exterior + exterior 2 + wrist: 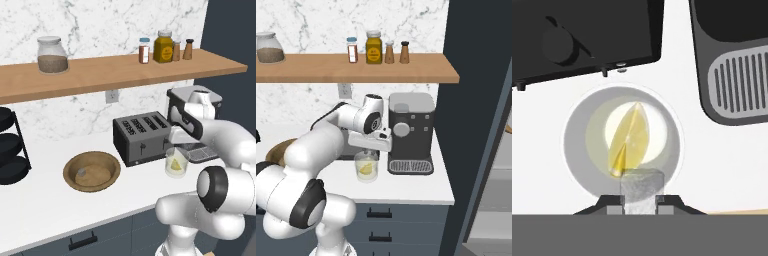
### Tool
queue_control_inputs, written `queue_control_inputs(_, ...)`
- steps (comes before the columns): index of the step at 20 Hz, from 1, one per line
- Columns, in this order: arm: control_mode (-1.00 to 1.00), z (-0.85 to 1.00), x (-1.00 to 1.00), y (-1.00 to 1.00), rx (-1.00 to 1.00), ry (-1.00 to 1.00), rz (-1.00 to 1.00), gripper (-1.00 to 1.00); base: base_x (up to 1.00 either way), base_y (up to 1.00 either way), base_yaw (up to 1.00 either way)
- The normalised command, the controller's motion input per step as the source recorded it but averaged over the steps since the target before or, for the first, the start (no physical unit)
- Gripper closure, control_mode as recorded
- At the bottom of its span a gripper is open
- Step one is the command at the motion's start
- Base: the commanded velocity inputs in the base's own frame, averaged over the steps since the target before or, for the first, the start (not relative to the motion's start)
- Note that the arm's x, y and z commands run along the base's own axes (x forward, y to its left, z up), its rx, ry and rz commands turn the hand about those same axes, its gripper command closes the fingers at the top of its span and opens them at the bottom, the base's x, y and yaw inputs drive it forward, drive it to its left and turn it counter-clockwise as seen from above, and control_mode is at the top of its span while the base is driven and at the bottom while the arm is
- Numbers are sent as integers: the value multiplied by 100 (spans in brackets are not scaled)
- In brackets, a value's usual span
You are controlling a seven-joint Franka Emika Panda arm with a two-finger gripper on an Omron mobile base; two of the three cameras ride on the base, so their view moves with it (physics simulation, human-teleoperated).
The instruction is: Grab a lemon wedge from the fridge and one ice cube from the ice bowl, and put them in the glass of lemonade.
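The hand view looks straight down into the glass of lemonade (623, 145) at frame centre, the lemon wedge (630, 140) lying inside it. At the bottom edge, the gripper (641, 201) is clamped on a pale ice cube (641, 186) above the glass. The left base view adds the ice bowl (92, 171) at centre left beside the toaster (142, 137); the right base view shows the coffee machine (411, 131).

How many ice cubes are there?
2: one ice cube pinched in the gripper above the glass of lemonade, another lying in the ice bowl. Others may be hidden.
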Motion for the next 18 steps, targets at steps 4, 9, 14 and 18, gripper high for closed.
queue_control_inputs(4,-100,-1,0,18,0,0,0,100,0,0,0)
queue_control_inputs(9,-100,0,10,0,0,0,-1,100,0,0,0)
queue_control_inputs(14,-100,0,7,5,0,0,0,100,0,0,0)
queue_control_inputs(18,-100,0,0,6,0,0,0,100,0,0,0)
